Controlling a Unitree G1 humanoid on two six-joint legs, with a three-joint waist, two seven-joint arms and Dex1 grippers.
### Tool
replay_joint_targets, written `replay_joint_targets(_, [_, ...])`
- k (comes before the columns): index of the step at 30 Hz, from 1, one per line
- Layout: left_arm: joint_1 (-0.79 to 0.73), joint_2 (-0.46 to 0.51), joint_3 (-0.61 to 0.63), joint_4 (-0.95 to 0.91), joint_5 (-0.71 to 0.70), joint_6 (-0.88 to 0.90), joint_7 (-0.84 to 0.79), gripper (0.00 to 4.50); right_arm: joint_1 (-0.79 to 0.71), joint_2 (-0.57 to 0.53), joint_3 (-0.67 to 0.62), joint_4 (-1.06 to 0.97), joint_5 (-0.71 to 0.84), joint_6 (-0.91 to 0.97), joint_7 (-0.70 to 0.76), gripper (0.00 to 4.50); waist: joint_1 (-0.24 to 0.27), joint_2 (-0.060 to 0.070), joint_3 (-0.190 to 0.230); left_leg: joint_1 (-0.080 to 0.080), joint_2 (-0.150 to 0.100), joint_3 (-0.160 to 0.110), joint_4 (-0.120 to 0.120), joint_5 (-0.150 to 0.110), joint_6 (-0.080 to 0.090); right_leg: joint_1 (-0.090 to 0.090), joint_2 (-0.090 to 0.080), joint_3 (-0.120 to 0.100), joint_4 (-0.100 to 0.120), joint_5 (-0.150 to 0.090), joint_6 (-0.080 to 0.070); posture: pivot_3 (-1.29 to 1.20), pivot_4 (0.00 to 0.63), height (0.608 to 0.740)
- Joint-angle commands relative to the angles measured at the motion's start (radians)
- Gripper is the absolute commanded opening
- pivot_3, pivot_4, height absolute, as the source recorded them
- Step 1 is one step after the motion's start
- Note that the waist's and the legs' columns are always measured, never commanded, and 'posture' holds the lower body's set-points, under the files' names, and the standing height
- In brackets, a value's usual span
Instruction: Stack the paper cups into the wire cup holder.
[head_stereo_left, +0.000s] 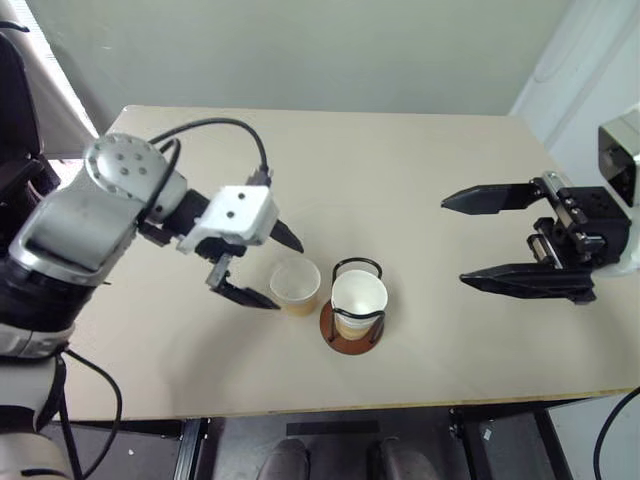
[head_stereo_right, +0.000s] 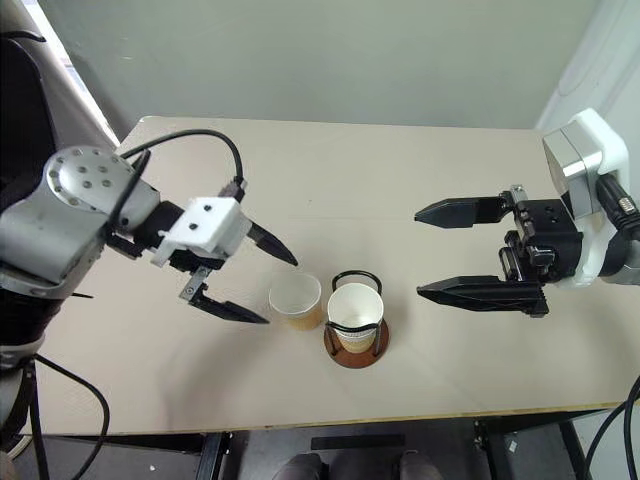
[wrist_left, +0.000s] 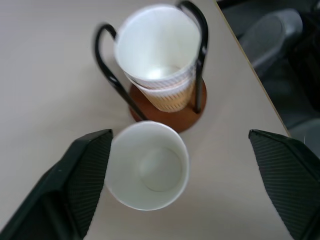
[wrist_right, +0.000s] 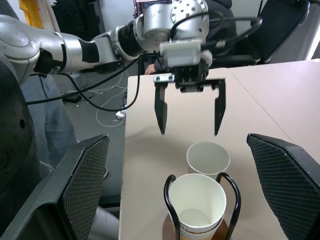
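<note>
One paper cup (head_stereo_left: 295, 285) stands upright on the table, loose, just left of the wire cup holder (head_stereo_left: 352, 338). The holder has a reddish-brown disc base and black wire loops. Two nested cups (wrist_left: 159, 52) sit inside it. My left gripper (head_stereo_left: 287, 273) is open and angled down. Its fingertips hang just short of the loose cup (wrist_left: 147, 172), one finger (wrist_left: 82, 175) close beside the rim. My right gripper (head_stereo_left: 455, 240) is open and roughly level, hovering to the right of the holder with nothing between its fingers.
The beige table (head_stereo_left: 450, 150) ends at a front edge (head_stereo_left: 330, 408) close to the holder. Office chairs and floor cables (wrist_right: 107, 102) lie past the table's left side. A pale wall stands behind the table.
</note>
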Motion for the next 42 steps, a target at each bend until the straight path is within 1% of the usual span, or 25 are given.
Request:
replay_joint_targets(1, [0.031,0.027,-0.011,-0.055,0.028,-0.043,-0.036,4.46,-0.003,-0.016,-0.021,-0.012,0.004,-0.015,-0.009,4.50,-0.001,0.000,0.000,0.000,0.000,0.000,0.000,0.000,0.000,0.000,0.000,0.000,0.000,0.000,0.000,0.00,0.150,0.740])
replay_joint_targets(5, [0.061,0.002,-0.041,-0.067,0.101,-0.067,-0.036,4.46,0.000,-0.016,-0.022,-0.017,0.005,-0.013,-0.017,4.50,0.000,0.001,0.000,0.000,0.000,0.000,0.000,0.000,0.000,0.000,0.000,0.000,0.000,0.000,0.000,0.00,0.150,0.740])
replay_joint_targets(7, [0.061,-0.022,-0.064,-0.055,0.166,-0.093,-0.023,4.46,0.001,-0.014,-0.024,-0.021,0.011,-0.012,-0.026,4.50,0.001,0.001,0.000,0.000,0.000,0.000,0.000,0.000,0.000,0.000,0.000,0.000,0.000,0.000,0.000,0.00,0.150,0.740])
replay_joint_targets(12, [0.067,-0.079,-0.091,-0.023,0.269,-0.128,-0.002,4.46,0.008,-0.012,-0.036,-0.038,0.033,-0.008,-0.051,4.50,0.000,0.001,0.000,0.000,0.000,0.000,0.001,0.000,0.001,0.000,-0.001,0.000,0.000,0.000,0.000,0.00,0.150,0.740])
replay_joint_targets(15, [0.081,-0.096,-0.097,-0.020,0.297,-0.139,-0.016,4.46,0.016,-0.018,-0.046,-0.050,0.047,-0.005,-0.065,4.50,0.000,0.001,0.000,0.000,0.000,0.000,0.001,0.000,0.001,0.000,-0.001,0.000,0.001,0.000,0.000,0.00,0.150,0.740])
replay_joint_targets(17, [0.090,-0.097,-0.094,-0.028,0.293,-0.139,-0.032,4.10,0.020,-0.022,-0.052,-0.057,0.057,-0.004,-0.074,4.50,-0.001,0.001,0.000,0.000,0.000,0.000,0.001,0.000,0.001,0.000,-0.001,0.000,0.001,0.000,0.000,0.00,0.150,0.740])
replay_joint_targets(18, [0.093,-0.096,-0.091,-0.030,0.294,-0.138,-0.035,3.85,0.021,-0.023,-0.053,-0.059,0.061,-0.004,-0.078,4.50,-0.001,0.001,0.000,0.000,0.000,0.000,0.001,0.000,0.001,0.000,-0.001,0.000,0.001,0.000,0.000,0.00,0.150,0.740])
replay_joint_targets(26, [0.104,-0.088,-0.075,-0.044,0.265,-0.127,-0.036,0.96,0.011,-0.024,-0.041,-0.057,0.069,-0.015,-0.097,4.50,0.000,0.001,0.000,0.000,0.000,0.000,0.001,0.000,0.001,0.000,-0.001,0.000,0.001,0.000,0.000,0.00,0.150,0.740])
replay_joint_targets(28, [0.107,-0.085,-0.077,-0.041,0.283,-0.136,-0.036,0.20,0.009,-0.023,-0.038,-0.056,0.068,-0.017,-0.098,4.50,0.000,0.001,0.000,0.000,0.000,0.000,0.001,0.000,0.001,0.000,-0.001,0.000,0.001,0.000,0.000,0.00,0.150,0.740])
replay_joint_targets(29, [0.109,-0.085,-0.075,-0.040,0.287,-0.134,-0.035,0.04,0.009,-0.022,-0.035,-0.056,0.066,-0.019,-0.098,4.50,0.000,0.001,0.000,0.000,0.000,0.000,0.001,0.000,0.001,0.000,-0.001,0.000,0.001,0.000,0.000,0.00,0.150,0.740])
replay_joint_targets(32, [0.102,-0.090,-0.062,-0.033,0.284,-0.124,-0.030,0.04,0.009,-0.021,-0.032,-0.056,0.062,-0.022,-0.097,4.50,0.000,0.001,0.000,0.000,0.000,0.000,0.001,0.000,0.001,0.000,-0.001,0.000,0.001,0.000,0.000,0.00,0.150,0.740])
replay_joint_targets(35, [0.059,-0.107,-0.025,0.003,0.254,-0.109,-0.027,0.04,0.006,-0.027,-0.035,-0.052,0.064,-0.022,-0.094,4.50,0.001,0.001,0.000,0.000,0.000,0.000,0.001,0.000,0.001,0.000,-0.001,0.000,0.001,0.000,0.000,0.00,0.150,0.740])
replay_joint_targets(39, [-0.073,-0.137,0.042,0.153,0.235,-0.124,-0.025,0.04,-0.001,-0.036,-0.042,-0.039,0.062,-0.024,-0.084,4.50,0.004,0.001,0.000,-0.001,0.000,0.000,0.001,0.000,0.001,0.000,-0.001,0.000,0.001,0.000,0.000,0.00,0.150,0.740])
replay_joint_targets(41, [-0.162,-0.158,0.079,0.219,0.193,-0.124,-0.033,0.04,0.002,-0.042,-0.052,-0.035,0.075,-0.021,-0.071,4.50,0.003,0.001,0.000,-0.001,0.000,0.000,0.002,-0.001,0.001,0.000,-0.001,0.000,0.001,0.000,0.000,0.00,0.150,0.740])
replay_joint_targets(42, [-0.203,-0.164,0.091,0.235,0.144,-0.108,-0.035,0.04,0.007,-0.048,-0.057,-0.034,0.081,-0.018,-0.060,4.50,0.003,0.001,0.000,-0.001,-0.001,0.000,0.001,-0.001,0.002,0.000,-0.001,0.000,0.000,0.000,0.000,0.00,0.150,0.740])
